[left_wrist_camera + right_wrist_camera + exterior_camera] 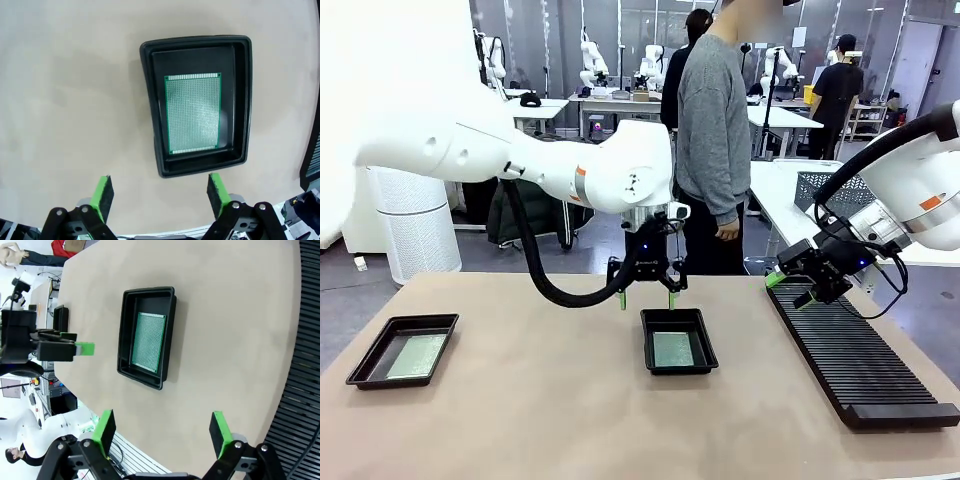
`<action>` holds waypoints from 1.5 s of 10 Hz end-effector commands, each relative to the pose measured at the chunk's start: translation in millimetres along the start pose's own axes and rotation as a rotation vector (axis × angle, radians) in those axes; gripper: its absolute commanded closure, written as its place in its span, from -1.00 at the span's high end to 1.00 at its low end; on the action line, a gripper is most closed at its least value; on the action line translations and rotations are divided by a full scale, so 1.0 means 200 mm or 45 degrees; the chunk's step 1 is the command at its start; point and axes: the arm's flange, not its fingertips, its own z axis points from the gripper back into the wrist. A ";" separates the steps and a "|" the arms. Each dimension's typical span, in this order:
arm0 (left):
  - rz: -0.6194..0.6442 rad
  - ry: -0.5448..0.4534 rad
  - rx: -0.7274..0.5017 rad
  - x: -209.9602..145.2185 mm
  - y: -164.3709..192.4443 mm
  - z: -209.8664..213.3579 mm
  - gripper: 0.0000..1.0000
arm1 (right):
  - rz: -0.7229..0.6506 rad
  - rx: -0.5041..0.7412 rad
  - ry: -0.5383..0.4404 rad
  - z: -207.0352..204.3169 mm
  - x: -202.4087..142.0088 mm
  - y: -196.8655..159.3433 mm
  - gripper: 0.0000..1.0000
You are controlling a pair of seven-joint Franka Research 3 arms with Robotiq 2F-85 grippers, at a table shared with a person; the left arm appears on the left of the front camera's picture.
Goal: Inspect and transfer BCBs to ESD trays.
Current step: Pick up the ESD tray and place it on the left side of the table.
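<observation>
Nearest us on the desk (540, 410) we recorded two ESD trays: the left tray (402, 350) toward the left edge, holding one BCB (417, 355) flat on its floor, and the centre tray (678, 340), holding a second BCB (673, 348) likewise flat. Along the right side we logged a long black slotted rack (860, 355), its slots apparently bare of boards as far as we could see. Just behind the centre tray, above it, hung the left pincer (647, 297), fingers spread and holding nothing; its wrist view showed the centre tray (200, 105) and board (193, 113) beyond the spread green pads (103, 192). Over the rack's far end we noted the right pincer (790, 290), also spread and empty. Farther off stood a person (713, 140) beside a grey mesh basket (835, 190). We judged the transfer still under way: both trays filled, their boards still left to move.
</observation>
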 end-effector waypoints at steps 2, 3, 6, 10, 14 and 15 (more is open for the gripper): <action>0.031 -0.074 0.023 0.02 -0.03 -0.09 1.00 | -0.005 -0.007 0.003 0.01 0.00 0.00 1.00; 0.026 -0.080 0.018 0.02 -0.03 -0.15 1.00 | -0.005 -0.007 0.003 0.01 0.00 0.00 1.00; 0.045 -0.048 0.005 0.03 -0.01 -0.26 1.00 | -0.005 -0.007 0.003 0.01 0.00 0.00 1.00; 0.054 -0.096 -0.011 0.06 0.03 -0.39 1.00 | -0.005 -0.007 0.003 0.01 0.00 0.00 1.00; 0.076 -0.108 -0.006 0.05 0.05 -0.40 1.00 | -0.005 -0.007 0.003 0.01 0.00 0.00 1.00; 0.081 -0.095 0.006 0.05 0.06 -0.40 1.00 | -0.005 -0.007 0.003 0.01 0.00 0.00 1.00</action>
